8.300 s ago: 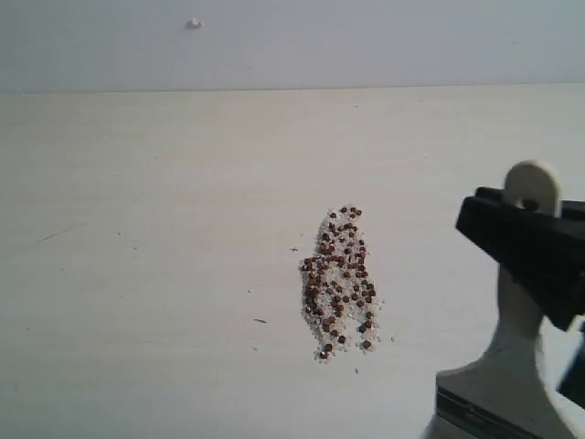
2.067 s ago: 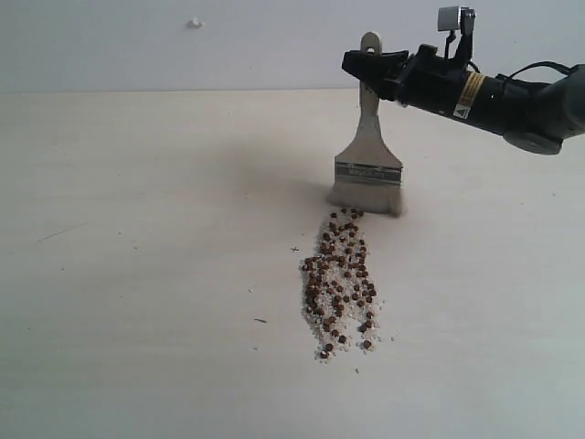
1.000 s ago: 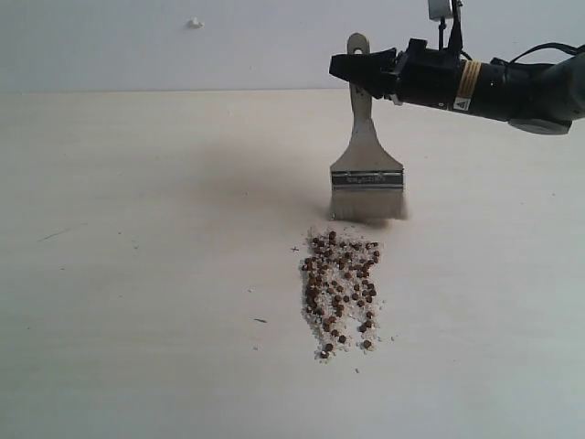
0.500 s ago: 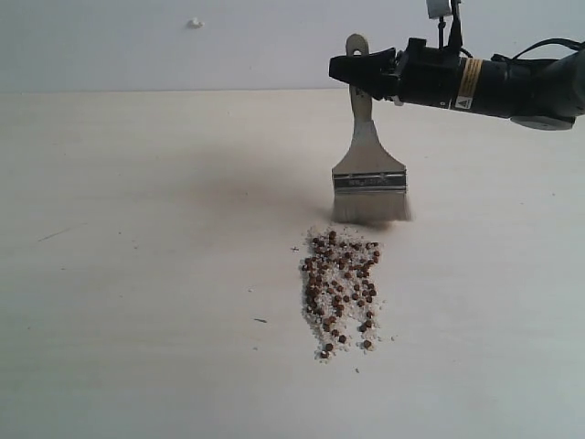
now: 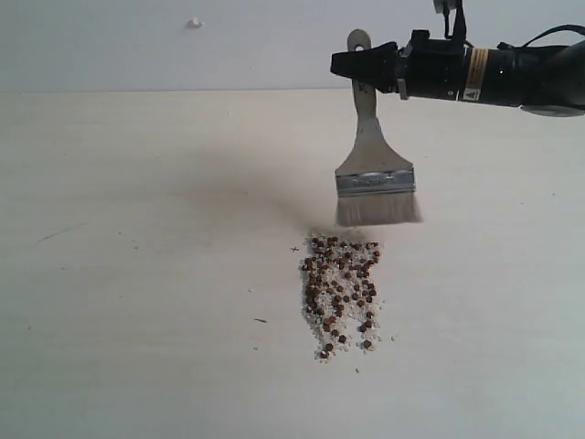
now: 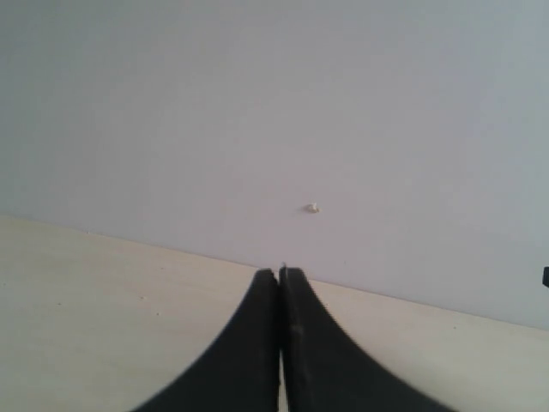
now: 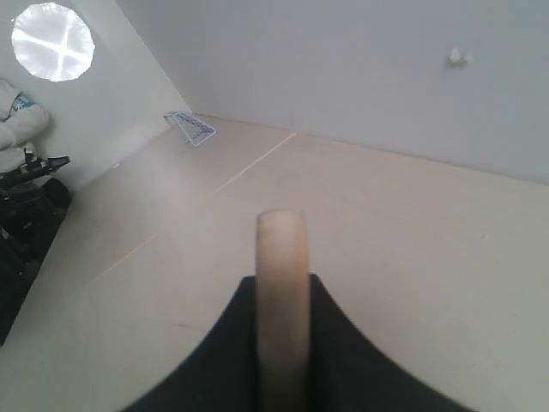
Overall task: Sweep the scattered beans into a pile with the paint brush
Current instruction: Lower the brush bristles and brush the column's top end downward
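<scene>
Pale desk [image 5: 137, 274], grey wall behind. Upper right of frame: right pincer [image 5: 364, 62] clamped on the paint brush [image 5: 375, 174] handle, brush upright, bristles down, just above-right of the beans [image 5: 340, 288]. Bean patch runs top-to-bottom, below centre. Elsewhere, left pincer [image 6: 280, 292] closed on nothing.

Exterior camera overlooks the table [image 5: 137, 274] toward the wall [image 5: 274, 46] both wrist cameras face.

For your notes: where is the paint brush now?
Exterior view, right of centre: the paint brush hangs from the right pincer, bristles just beyond the beans.
</scene>
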Action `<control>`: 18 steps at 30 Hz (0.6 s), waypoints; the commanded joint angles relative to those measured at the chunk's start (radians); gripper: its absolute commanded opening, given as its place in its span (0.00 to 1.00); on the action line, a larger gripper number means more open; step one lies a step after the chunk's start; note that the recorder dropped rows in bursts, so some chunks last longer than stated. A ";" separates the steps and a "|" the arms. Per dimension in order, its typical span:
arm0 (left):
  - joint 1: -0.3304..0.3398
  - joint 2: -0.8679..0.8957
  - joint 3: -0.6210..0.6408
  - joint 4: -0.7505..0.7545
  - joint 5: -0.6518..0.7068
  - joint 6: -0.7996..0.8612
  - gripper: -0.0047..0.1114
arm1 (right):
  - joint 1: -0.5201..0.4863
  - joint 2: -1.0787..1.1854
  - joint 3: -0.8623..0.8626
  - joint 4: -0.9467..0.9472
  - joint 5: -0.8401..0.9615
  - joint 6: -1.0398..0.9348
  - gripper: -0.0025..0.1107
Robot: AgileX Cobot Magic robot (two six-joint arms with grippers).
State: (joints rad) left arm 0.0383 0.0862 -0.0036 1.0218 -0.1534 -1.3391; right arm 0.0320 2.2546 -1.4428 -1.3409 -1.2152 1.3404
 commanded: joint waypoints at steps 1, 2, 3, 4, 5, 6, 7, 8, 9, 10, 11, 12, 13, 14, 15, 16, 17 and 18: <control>0.001 -0.005 0.004 -0.008 -0.001 0.001 0.04 | -0.031 -0.031 -0.003 0.004 -0.006 -0.035 0.02; 0.001 -0.005 0.004 -0.008 -0.001 0.001 0.04 | -0.039 -0.031 -0.003 0.004 -0.006 -0.043 0.02; 0.001 -0.005 0.004 -0.008 -0.001 0.001 0.04 | -0.044 -0.031 -0.003 0.004 -0.006 -0.058 0.02; 0.001 -0.005 0.004 -0.008 -0.001 0.001 0.04 | -0.049 -0.028 -0.003 0.007 -0.006 -0.074 0.02; 0.001 -0.005 0.004 -0.008 -0.001 0.001 0.04 | -0.054 -0.024 -0.003 0.017 -0.006 -0.092 0.02; 0.001 -0.005 0.004 -0.008 -0.001 0.001 0.04 | -0.058 -0.020 -0.003 0.029 -0.006 -0.103 0.02; 0.001 -0.005 0.004 -0.008 -0.001 0.001 0.04 | -0.060 -0.014 -0.003 0.049 -0.006 -0.110 0.02; 0.001 -0.005 0.004 -0.008 -0.001 0.001 0.04 | -0.063 -0.005 -0.003 0.073 -0.006 -0.119 0.02; 0.001 -0.005 0.004 -0.008 -0.001 0.001 0.04 | -0.063 0.003 -0.003 0.089 -0.006 -0.128 0.02; 0.001 -0.005 0.004 -0.008 -0.001 0.001 0.04 | -0.063 0.011 -0.003 0.108 -0.006 -0.138 0.02; 0.001 -0.005 0.004 -0.008 -0.001 0.001 0.04 | -0.063 0.020 -0.003 0.117 -0.006 -0.142 0.02; 0.001 -0.005 0.004 -0.008 -0.001 0.001 0.04 | -0.063 0.029 -0.003 0.124 -0.006 -0.142 0.02; 0.001 -0.005 0.004 -0.008 -0.001 0.001 0.04 | -0.063 0.038 -0.003 0.129 -0.006 -0.142 0.02; 0.001 -0.005 0.004 -0.008 -0.001 0.001 0.04 | -0.063 0.048 -0.003 0.131 -0.006 -0.142 0.02; 0.001 -0.005 0.004 -0.008 -0.001 0.001 0.04 | -0.063 0.056 -0.003 0.131 -0.006 -0.142 0.02; 0.001 -0.005 0.004 -0.008 -0.001 0.001 0.04 | -0.063 0.065 -0.003 0.133 -0.006 -0.142 0.02; 0.001 -0.005 0.004 -0.008 -0.001 0.001 0.04 | -0.063 0.073 -0.003 0.131 -0.006 -0.142 0.02; 0.001 -0.005 0.004 -0.008 -0.001 0.001 0.04 | -0.063 0.079 -0.003 0.131 -0.006 -0.142 0.02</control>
State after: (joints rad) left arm 0.0383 0.0862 -0.0036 1.0218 -0.1534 -1.3391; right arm -0.0276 2.3175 -1.4428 -1.2273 -1.2152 1.2082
